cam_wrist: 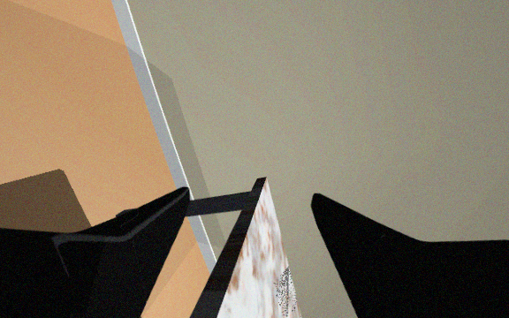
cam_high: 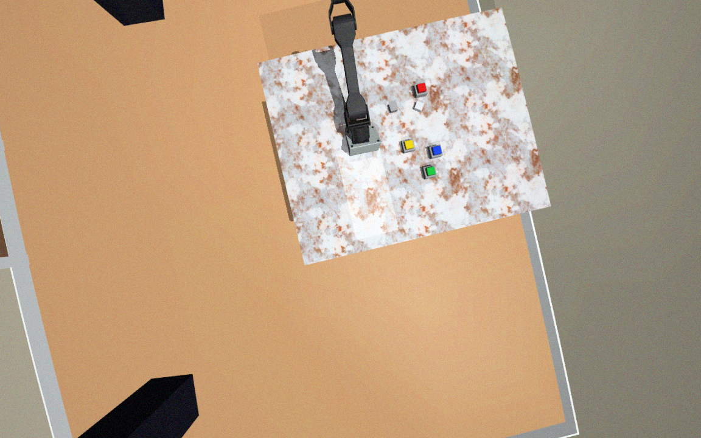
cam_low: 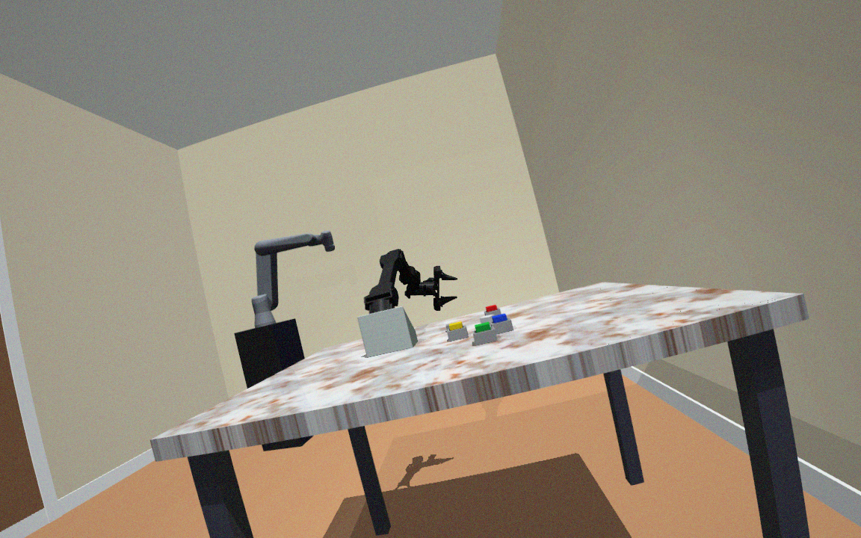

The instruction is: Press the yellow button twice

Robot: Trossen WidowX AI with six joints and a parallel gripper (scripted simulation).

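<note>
The yellow button (cam_high: 408,145) (cam_low: 456,326) sits in a grey housing on the marbled table (cam_high: 331,218) (cam_low: 554,347), a little to the right of the arm's base in the top view. Its cap stands up and nothing touches it. My gripper (cam_low: 456,288) (cam_wrist: 252,196) is open and empty, turned so that one finger is above the other in the exterior view. It hangs in the air, well off the button. The arm runs out at the top of the top view, where the fingertips are not visible. The wrist view shows no button.
The blue button (cam_high: 436,150) (cam_low: 500,317) and green button (cam_high: 430,171) (cam_low: 482,326) stand close to the yellow one. The red button (cam_high: 421,87) (cam_low: 491,308) is farther back, near a white block (cam_high: 418,105) and a grey block (cam_high: 392,107). A pale pedestal (cam_low: 383,334) carries the arm.
</note>
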